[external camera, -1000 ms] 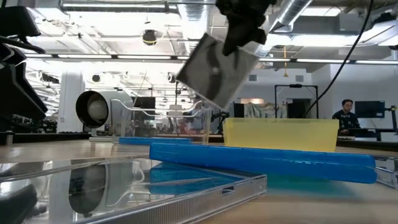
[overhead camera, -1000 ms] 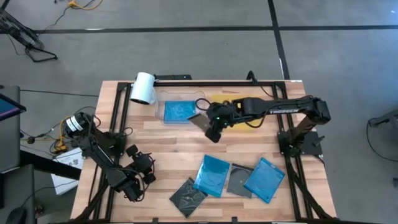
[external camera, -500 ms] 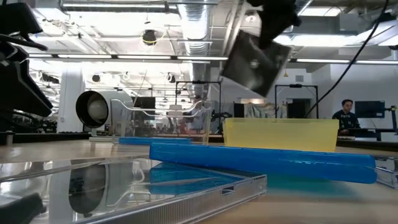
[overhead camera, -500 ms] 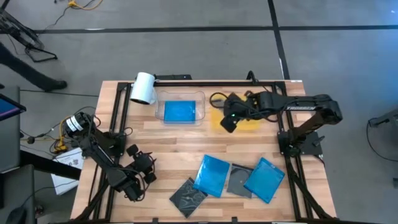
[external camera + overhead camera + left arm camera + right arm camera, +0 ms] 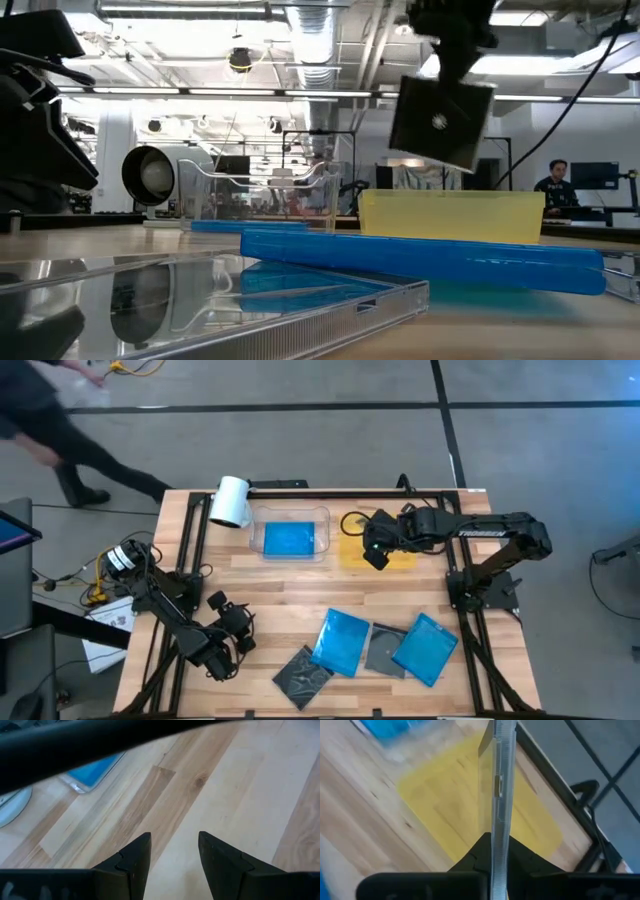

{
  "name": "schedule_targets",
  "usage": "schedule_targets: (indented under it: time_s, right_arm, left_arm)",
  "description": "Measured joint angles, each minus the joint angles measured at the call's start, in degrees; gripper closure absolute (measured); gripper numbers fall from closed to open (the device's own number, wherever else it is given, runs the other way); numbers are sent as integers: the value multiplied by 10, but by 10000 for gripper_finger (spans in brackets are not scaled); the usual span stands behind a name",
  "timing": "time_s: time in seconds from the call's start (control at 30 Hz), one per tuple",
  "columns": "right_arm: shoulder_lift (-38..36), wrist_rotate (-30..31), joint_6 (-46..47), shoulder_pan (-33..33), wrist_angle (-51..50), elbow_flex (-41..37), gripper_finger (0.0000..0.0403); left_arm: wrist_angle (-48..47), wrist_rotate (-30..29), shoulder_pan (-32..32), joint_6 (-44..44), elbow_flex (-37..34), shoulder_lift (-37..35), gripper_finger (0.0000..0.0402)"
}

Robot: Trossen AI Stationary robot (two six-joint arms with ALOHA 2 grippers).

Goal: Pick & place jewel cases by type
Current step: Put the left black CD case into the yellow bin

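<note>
Right gripper [image 5: 499,865] pinched on a grey case [image 5: 441,122] — held edge-up in the air over the yellow tray [image 5: 400,557]. Left gripper [image 5: 172,851] parted, holding nothing, low over bare wood table [image 5: 280,600]. One blue case [image 5: 289,538] in the clear tray [image 5: 255,532]; the other cases at the near edge. A person [image 5: 553,187] far back in the room.

right gripper [image 5: 375,556] clamped, left gripper [image 5: 232,643] parted

A robotics lab or workshop: exposed silver ceiling ducts [image 5: 330,40] and strip lights overhead, a person at monitors [image 5: 553,185] at right, grey concrete floor [image 5: 300,440].
</note>
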Motion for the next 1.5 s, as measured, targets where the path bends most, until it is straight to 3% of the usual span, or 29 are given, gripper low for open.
schedule_targets:
  time_s: [0.3, 0.47, 0.6, 0.83, 1.2, 1.5]
  right_arm:
    - [-1, -22, -56, -30, 73, -101, 359]
    - [-1, -34, -107, -46, 114, -133, 381]
    - [-1, -50, -150, -49, 140, -137, 386]
    - [-1, -116, -201, -51, 151, -137, 352]
    - [1, -164, -265, -70, 169, -137, 376]
    - [1, -213, -297, -85, 175, -137, 360]
  left_arm:
    - [-1, 0, 8, 2, 0, 0, 242]
    - [-1, 1, 12, 2, 0, 0, 242]
    - [-1, 1, 16, 2, 0, 0, 242]
    - [-1, 1, 24, 2, 0, 0, 242]
    - [10, 1, 26, 4, 0, 0, 242]
    - [15, 1, 26, 11, 0, 0, 242]
